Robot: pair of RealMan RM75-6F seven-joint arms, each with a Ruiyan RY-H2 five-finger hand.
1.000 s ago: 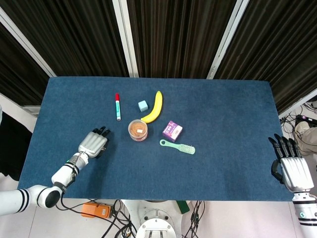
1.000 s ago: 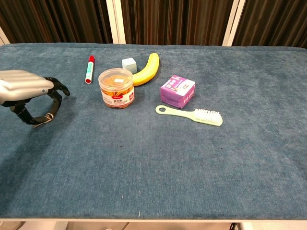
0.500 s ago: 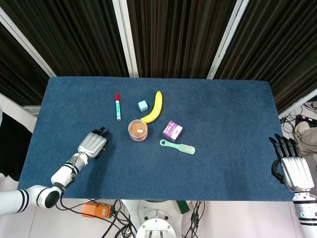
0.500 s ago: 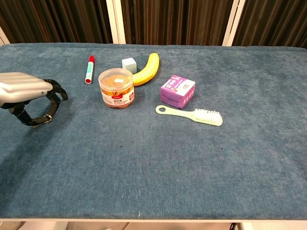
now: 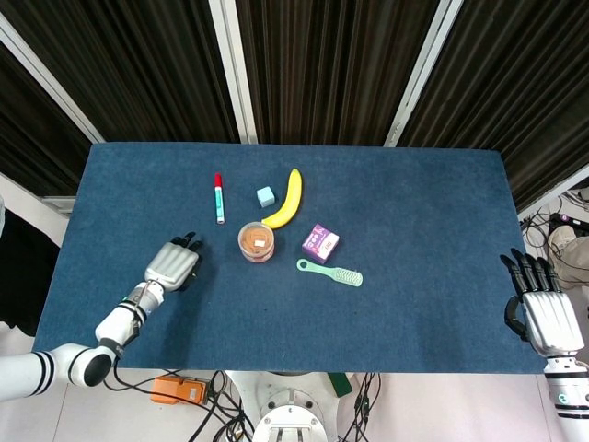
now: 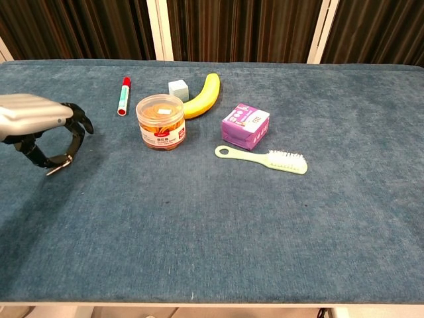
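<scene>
The left hand [image 5: 172,265] hovered low over the blue surface [image 5: 414,203] near its front left part, palm down and holding nothing, with the round tub [image 5: 257,241] off to its right. Behind the tub lay a red-capped marker [image 5: 219,199], a small pale cube [image 5: 265,196] and a banana [image 5: 286,199], while a purple box [image 5: 320,242] and a green brush [image 5: 330,273] sat to the tub's right. The right hand [image 5: 537,301] was at the surface's front right corner, fingers straight and close together, well apart from all of these.
</scene>
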